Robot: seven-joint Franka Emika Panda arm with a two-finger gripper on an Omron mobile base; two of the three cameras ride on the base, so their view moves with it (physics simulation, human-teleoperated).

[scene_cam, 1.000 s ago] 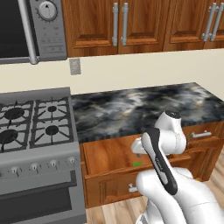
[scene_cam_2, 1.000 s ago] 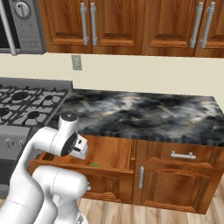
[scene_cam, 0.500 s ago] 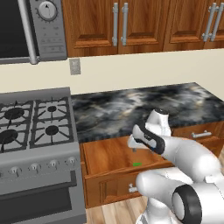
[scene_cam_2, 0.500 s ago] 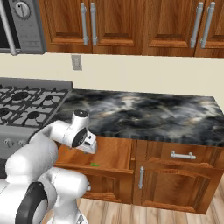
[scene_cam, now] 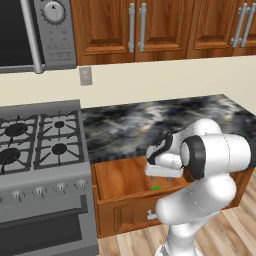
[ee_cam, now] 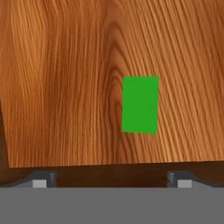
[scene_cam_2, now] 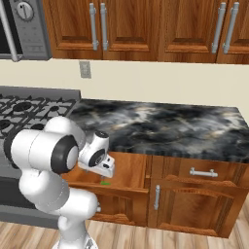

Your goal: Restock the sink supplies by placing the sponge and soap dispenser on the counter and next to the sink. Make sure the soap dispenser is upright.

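The gripper, wide open and empty, is held above the sponge, which lies flat in an open drawer (below the counter). Nothing is restocked yet.

Green flat sponge lies in open drawer below counter.

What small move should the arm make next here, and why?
Probably lower the pincer straight down onto the sponge. In the hand view the green sponge lies flat on the wooden floor of the open drawer, just ahead of the fingertips, which stand wide apart with nothing between them.
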